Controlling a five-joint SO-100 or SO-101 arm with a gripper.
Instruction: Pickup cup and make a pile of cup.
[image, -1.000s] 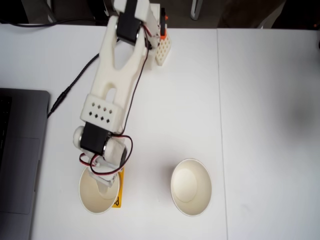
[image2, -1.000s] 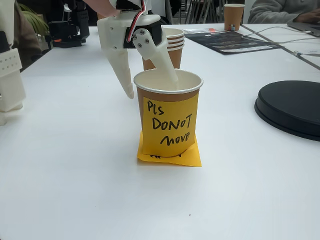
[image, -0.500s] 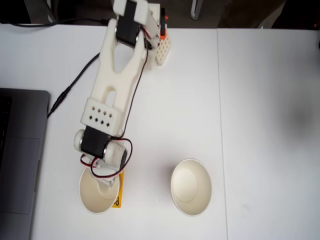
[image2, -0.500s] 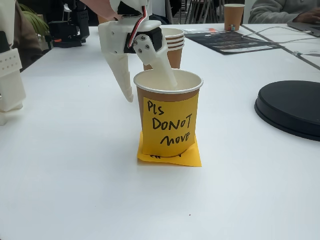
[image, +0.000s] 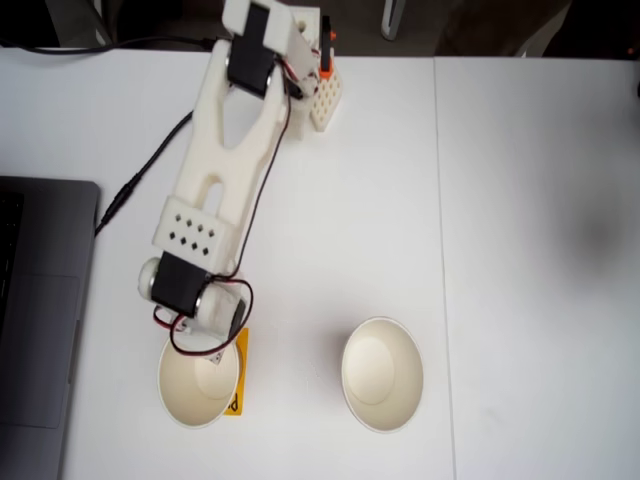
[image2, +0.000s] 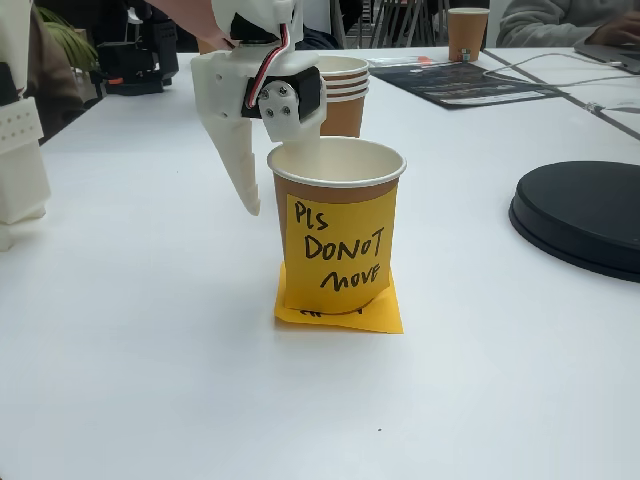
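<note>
Inspection from left to right in the top-down fixed view: your laptop (image: 40, 320) sits at the table's left edge, well clear of the work. Next, the gripper (image: 205, 350) hovers at the far rim of the left cup (image: 198, 388), which stands on a yellow sticky note (image: 237, 372). In the low fixed view, that cup (image2: 337, 215) carries a second note (image2: 340, 252) on its wall reading "PLS DO NOT MOVE". The jaws stand parted: one finger (image2: 232, 150) hangs outside the cup wall, the other sits at the rim line, and neither presses the paper. The claw grips nothing.

Step in hand, as I judge it: the grasp on a cup is not yet made, though a pile already exists. Your next move calls for either closing across this rim or, given the note, shifting to the right-hand cup (image: 382, 374), which stands well apart.

Containers: both cups stand upright and empty, cream inside. A stack of cups (image2: 338, 95) stands behind the gripper.
</note>
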